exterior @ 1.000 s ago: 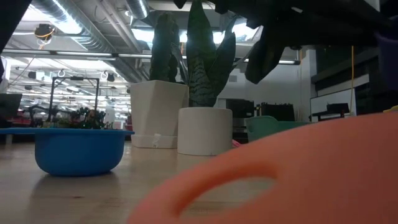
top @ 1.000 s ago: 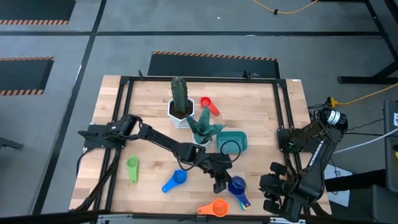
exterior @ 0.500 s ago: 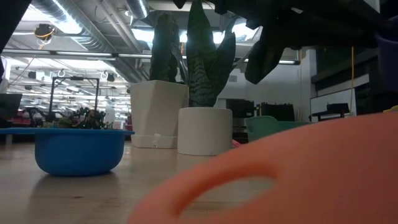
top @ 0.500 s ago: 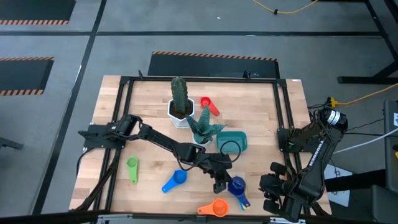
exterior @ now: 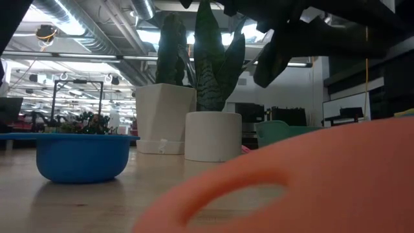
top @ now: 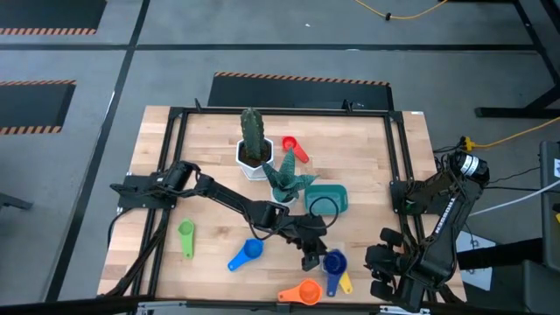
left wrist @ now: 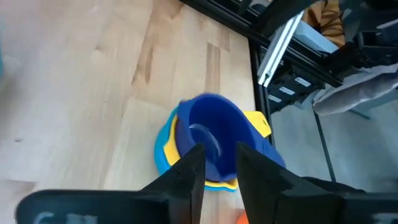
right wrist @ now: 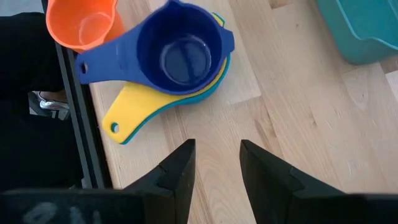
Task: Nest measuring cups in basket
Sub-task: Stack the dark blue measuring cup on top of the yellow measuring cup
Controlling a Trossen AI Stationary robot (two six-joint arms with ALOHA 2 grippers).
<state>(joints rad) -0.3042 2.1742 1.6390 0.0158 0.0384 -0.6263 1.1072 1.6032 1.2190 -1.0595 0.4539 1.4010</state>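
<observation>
Cups lie scattered over the wooden table (top: 367,149), none yet in the basket, noted here left to right in the overhead view. Green cup (top: 185,234) sits alone near the left frame rail. Light blue cup (top: 248,251) lies further in, handle angled toward the front edge. Left gripper (top: 308,261) hovers at centre front, just beside a stack of three: dark blue cup (top: 332,262) on top, yellow cup (right wrist: 134,111) under it, a thin blue rim lowest. Its wrist view shows the fingers parted around nothing, the stack just beyond the tips, so it reads as released. Orange cup (top: 307,292) lies at the front edge, near the stack. Behind, the basket (top: 325,199) is empty under the left arm's cable; beside it stand the leafy plant (top: 287,179) and the cactus (top: 252,136), with a red cup (top: 294,147) just behind them. Right gripper (right wrist: 216,168) waits over the table's front right, fingers apart, holding nothing. Judgement: these cups look light, stiff and slick; nested ones may slide apart if tilted. Pinching the flat handles, or a bowl rim across its wall, seems safest, keeping the stack level.
</observation>
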